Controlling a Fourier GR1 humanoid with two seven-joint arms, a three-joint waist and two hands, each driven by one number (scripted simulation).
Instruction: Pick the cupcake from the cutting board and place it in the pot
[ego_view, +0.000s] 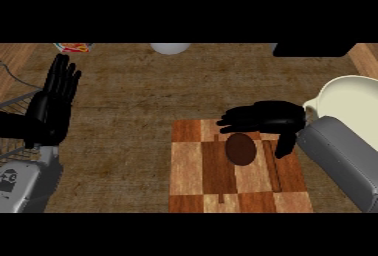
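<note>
The cupcake shows as a dark brown oval lying on the checkered wooden cutting board. My right hand hovers just behind it, fingers spread toward the left over the board's far edge and the thumb hanging down at the cupcake's right side. Its fingers do not close on the cupcake. The cream pot stands at the right edge, partly behind my grey right forearm. At the far left my left hand rests open, fingers up.
A wire rack sits at the left edge beside my left arm. Along the far edge are a red-and-yellow packet, a white rounded object and a black block.
</note>
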